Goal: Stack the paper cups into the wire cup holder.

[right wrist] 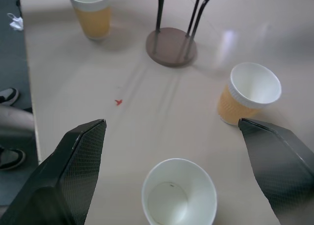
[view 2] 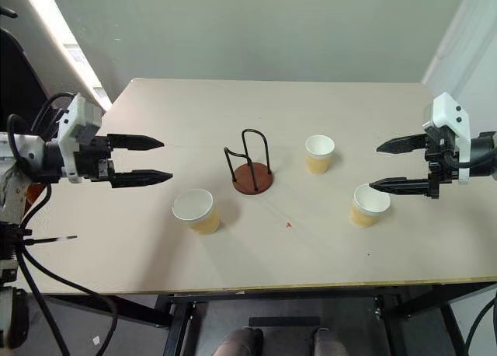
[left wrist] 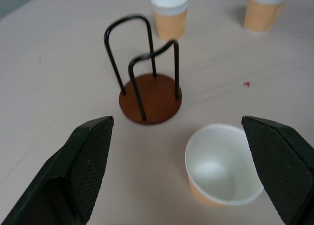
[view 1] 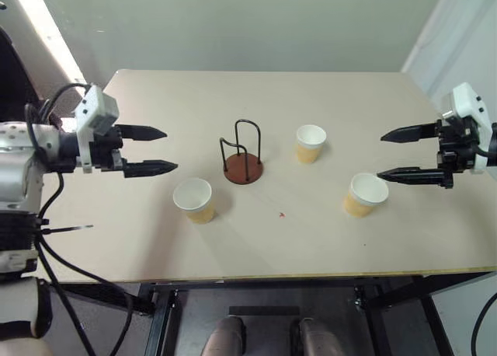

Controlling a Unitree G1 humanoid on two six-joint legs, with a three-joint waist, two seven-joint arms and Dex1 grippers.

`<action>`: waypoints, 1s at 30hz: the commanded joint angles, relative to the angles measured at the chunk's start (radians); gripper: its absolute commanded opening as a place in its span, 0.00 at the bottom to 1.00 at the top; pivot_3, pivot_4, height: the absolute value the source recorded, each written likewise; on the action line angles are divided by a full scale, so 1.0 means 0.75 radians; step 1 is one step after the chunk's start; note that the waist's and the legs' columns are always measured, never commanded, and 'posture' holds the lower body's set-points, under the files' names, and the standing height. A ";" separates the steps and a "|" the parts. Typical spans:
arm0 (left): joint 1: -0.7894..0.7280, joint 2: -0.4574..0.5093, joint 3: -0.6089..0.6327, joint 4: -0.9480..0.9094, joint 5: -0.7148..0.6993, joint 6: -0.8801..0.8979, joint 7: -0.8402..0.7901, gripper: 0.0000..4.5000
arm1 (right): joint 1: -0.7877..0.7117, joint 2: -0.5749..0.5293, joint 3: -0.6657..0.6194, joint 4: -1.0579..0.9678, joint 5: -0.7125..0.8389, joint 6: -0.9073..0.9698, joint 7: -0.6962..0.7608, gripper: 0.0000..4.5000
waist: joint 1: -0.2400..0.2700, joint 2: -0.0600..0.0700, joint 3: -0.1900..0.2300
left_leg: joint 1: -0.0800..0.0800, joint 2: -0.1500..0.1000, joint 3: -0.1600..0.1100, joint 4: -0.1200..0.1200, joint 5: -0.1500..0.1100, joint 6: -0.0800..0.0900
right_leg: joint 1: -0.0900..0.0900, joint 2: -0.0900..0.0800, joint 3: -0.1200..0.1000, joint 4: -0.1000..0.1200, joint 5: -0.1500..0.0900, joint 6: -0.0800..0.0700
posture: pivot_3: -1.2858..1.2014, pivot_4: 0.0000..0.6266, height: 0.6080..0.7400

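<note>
So there's a pale beige worktop with the wire cup holder sitting roughly in the middle, thin black wire loops standing up from a round reddish-brown base, and nothing in it. Three paper cups are scattered around it, all upright with their mouths facing up, none touching each other or the holder. The near-left cup is a bit in front of the holder toward the robot's left, the far cup is just off to the holder's right and slightly further back, and the right cup sits well over on the right. There's also a tiny red mark on the worktop between the near-left cup and the right one. The left end effector hangs above the left part of the worktop, black fingers spread wide and pointing in toward the middle, holding nothing. The right end effector mirrors it on the other side, fingers spread wide too, empty, with its lower finger tip close above the right cup but apart from it as far as I can tell.
</note>
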 commanded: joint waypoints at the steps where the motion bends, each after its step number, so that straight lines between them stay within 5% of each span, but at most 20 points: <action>1: -0.080 -0.044 0.000 0.058 0.046 -0.091 0.027 0.99 | -0.003 -0.014 -0.072 -0.049 0.027 -0.002 -0.036 1.00 | 0.000 0.000 0.000 | 0.000 0.000 0.000 0.000 0.000 0.000 | 0.000 0.000 0.000 0.000 0.000 0.000 | 0.52 0.24 1.00; 10: -0.355 -0.357 -0.211 0.439 0.361 -0.268 0.302 0.99 | 0.125 0.048 -0.162 -0.441 0.224 0.211 -0.242 1.00 | 0.006 0.000 0.000 | -0.003 -0.002 0.001 0.007 0.003 0.006 | 0.004 -0.001 0.000 -0.002 0.003 0.006 | 0.52 0.24 1.00; 21: -0.523 -0.583 -0.280 0.787 0.537 -0.365 0.468 0.99 | 0.247 0.020 -0.256 -0.565 0.299 0.284 -0.382 1.00 | 0.009 0.000 0.000 | -0.014 -0.005 0.004 0.022 -0.001 0.013 | 0.003 -0.002 0.001 -0.006 0.011 0.029 | 0.52 0.24 1.00; 30: -0.579 -0.666 -0.250 0.886 0.543 -0.375 0.501 0.30 | 0.296 0.005 -0.277 -0.612 0.327 0.302 -0.444 1.00 | 0.016 0.000 0.000 | -0.018 -0.007 0.008 0.025 0.004 0.007 | 0.003 -0.002 0.005 -0.014 0.014 0.041 | 0.52 0.24 1.00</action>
